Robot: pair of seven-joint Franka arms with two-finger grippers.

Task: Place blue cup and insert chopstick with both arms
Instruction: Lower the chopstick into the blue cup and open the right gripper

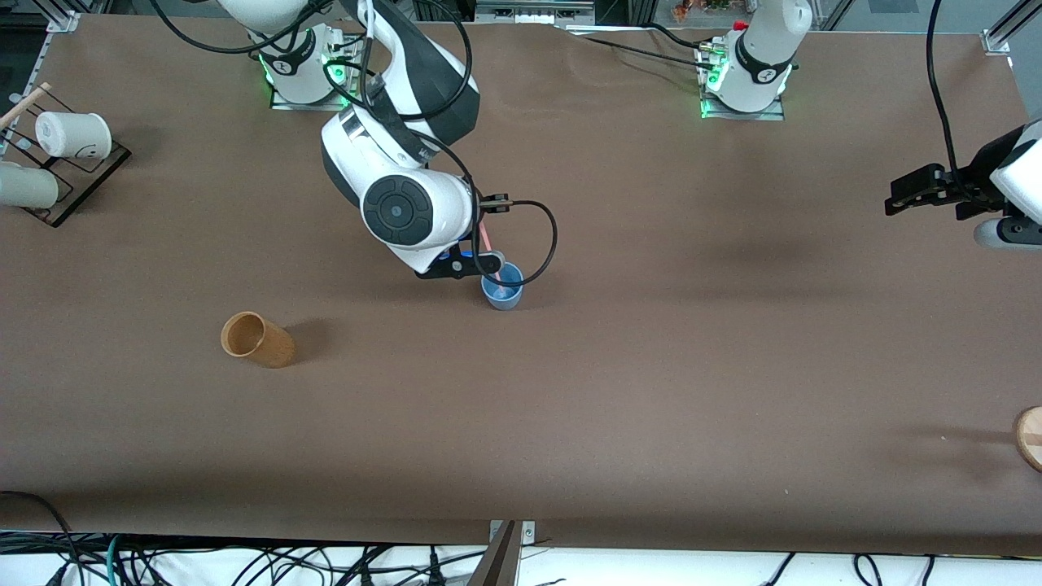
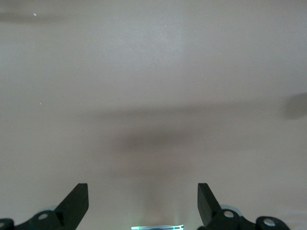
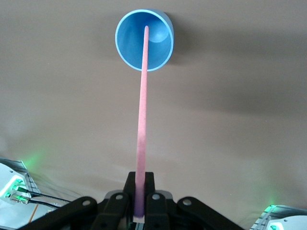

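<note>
Two arms: only the right arm works now; the left arm waits.
Right gripper (image 3: 139, 199): fingers pressed together on the upper end of the chopstick (image 3: 141, 120), pinching it; the gripper is over the cup (image 1: 502, 290).
Left gripper (image 2: 143, 203): fingers spread wide and holding nothing, over bare table (image 1: 651, 366) at the left arm's end, well apart from the cup.
Cup: it stands upright on the table, directly below the right gripper, mouth up.
Chopstick: it hangs from the right gripper with its lower tip inside the rim of the cup; whether the tip touches the bottom, I cannot tell.
Step in hand: I judge it is the insertion, nearly finished.
How to do it well: lower straight down and slowly, keep the tip away from the wall, because the light cup can tip; release only when the tip rests inside.
Containers: the cup holds only the chopstick tip; a brown cup (image 1: 258, 339) stands upright, empty, toward the right arm's end; a white cup (image 1: 73, 134) lies on a rack (image 1: 85, 183) at the table edge.
</note>
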